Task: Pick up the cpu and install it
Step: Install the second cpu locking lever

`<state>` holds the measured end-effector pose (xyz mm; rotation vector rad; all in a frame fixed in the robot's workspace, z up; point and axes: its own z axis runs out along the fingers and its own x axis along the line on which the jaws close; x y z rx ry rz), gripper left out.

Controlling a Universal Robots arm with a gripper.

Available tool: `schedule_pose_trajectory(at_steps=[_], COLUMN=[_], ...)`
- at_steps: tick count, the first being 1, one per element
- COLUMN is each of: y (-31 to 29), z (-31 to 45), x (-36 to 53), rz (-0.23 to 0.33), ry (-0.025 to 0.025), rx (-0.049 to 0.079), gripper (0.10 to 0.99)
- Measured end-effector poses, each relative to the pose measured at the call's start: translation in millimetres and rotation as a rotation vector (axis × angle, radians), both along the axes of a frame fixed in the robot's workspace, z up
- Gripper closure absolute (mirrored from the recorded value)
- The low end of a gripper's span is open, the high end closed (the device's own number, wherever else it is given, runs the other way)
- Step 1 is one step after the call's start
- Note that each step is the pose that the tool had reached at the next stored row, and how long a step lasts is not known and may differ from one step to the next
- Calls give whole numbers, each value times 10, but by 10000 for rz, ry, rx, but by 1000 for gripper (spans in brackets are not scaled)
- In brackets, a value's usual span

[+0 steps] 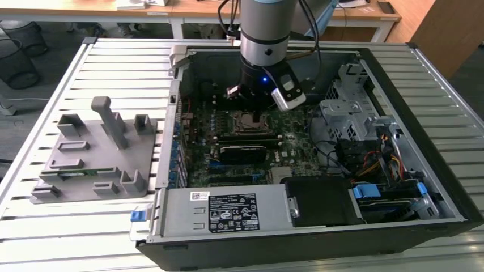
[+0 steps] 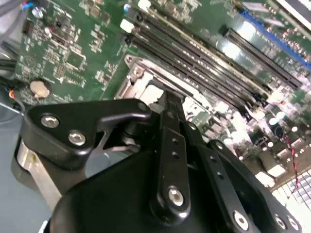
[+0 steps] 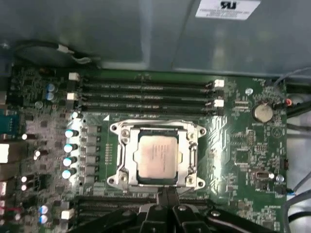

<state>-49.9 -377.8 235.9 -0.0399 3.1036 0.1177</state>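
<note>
Gripper [image 3: 167,196] linkage sits closest to our lens in both wrist views, fingers [image 3: 168,194] pressed together with nothing between them. We see the cpu [image 3: 156,158] lying flat in the socket frame [image 3: 119,160] on the motherboard [image 3: 238,145], at 12 o'clock from the fingertips and just clear of them. We put the arm [image 1: 264,34] over the open computer case [image 1: 423,170] in the exterior view, with the grey fixture block [image 1: 98,153] at the case's 9 o'clock.

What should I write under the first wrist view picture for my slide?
The cpu sits inside its metal-framed socket on the green motherboard, with the gripper just beside it.
</note>
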Motion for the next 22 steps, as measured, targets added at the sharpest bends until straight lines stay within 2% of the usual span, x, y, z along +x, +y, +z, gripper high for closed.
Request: schedule_pose_trajectory(at_steps=[2, 4, 5, 9, 11, 14, 19, 22], y=[-20, -46, -63, -89, -90, -110, -166, -191], z=[-6, -19, -25, -40, -40, -52, -69, -83], x=[0, 0, 0, 0, 0, -4, -22, -63], rz=[3, 2, 4, 130, 338, 455, 457, 458], ry=[33, 123, 151, 159, 164, 163, 153, 153], rx=[31, 48, 48, 36, -76, -72, 322, 361], gripper=[980, 980, 980, 980, 980, 980, 980, 980])
